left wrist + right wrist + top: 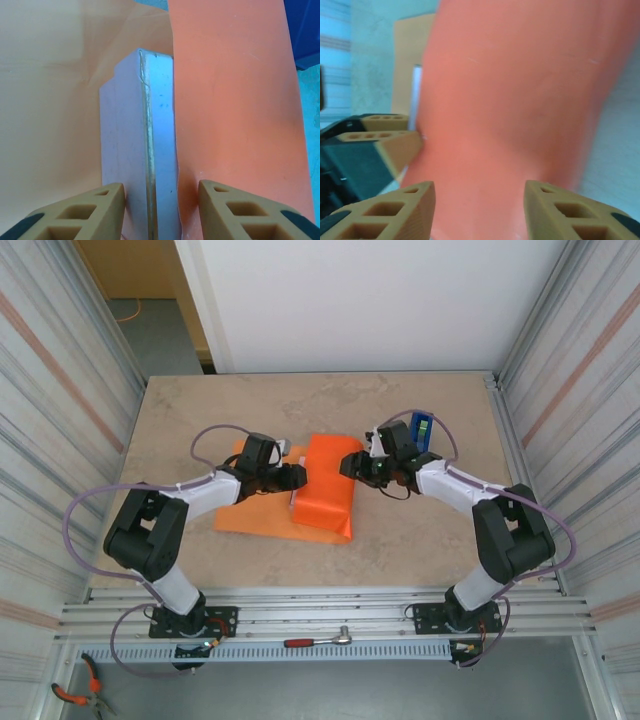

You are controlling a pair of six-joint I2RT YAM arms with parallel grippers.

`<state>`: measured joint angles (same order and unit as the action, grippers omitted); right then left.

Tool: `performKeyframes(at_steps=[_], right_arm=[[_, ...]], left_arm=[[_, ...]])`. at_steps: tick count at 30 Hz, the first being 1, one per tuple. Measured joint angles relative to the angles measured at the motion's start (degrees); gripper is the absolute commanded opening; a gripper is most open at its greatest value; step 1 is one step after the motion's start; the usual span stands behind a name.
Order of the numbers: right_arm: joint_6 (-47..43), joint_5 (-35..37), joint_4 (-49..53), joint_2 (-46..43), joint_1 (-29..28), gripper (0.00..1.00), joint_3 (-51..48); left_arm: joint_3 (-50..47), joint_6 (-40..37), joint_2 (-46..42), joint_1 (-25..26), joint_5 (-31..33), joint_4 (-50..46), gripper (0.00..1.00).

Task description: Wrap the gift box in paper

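Observation:
The orange paper (pixel 330 490) lies mid-table, one flap folded up and over the gift box. In the left wrist view the pale gift box (pixel 130 130) stands between my fingers, the paper (pixel 230 100) draped down its right side. My left gripper (pixel 161 210) is part open across the box edge and the flap, one finger on the box, the other denting the paper. From above, the left gripper (pixel 293 478) sits at the fold's left side. My right gripper (pixel 352 466) is at its right side, and the right gripper (pixel 480 210) stands open over the paper (pixel 520 90), not touching it.
A blue tape dispenser (pixel 422 426) stands just behind the right gripper. The stone table (pixel 200 410) is walled by ribbed panels left and right. A ratchet (pixel 320 640) lies on the front rail and pliers (pixel 80 690) below it.

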<state>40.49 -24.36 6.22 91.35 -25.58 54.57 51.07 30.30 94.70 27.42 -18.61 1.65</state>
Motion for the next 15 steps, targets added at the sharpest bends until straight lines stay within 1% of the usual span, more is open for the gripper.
performKeyframes(at_steps=[3,6,11,15], right_arm=[[0.37,1.01,1.4,0.24,0.81,0.52,-0.59],[0.48,0.98,1.46,1.51,1.14,0.47,-0.15],[-0.22,0.07,1.99,6.93,1.36,0.39,3.65],[-0.85,-0.63,3.08,8.85,2.23,0.39,6.4]], left_arm=[[-0.52,0.76,-0.39,0.22,0.33,0.37,0.43],[-1.29,1.7,-0.96,0.59,0.92,0.94,0.43],[-2.73,3.48,-2.36,2.38,2.97,1.29,0.43],[-3.26,4.76,-2.99,3.37,4.57,1.4,0.42]])
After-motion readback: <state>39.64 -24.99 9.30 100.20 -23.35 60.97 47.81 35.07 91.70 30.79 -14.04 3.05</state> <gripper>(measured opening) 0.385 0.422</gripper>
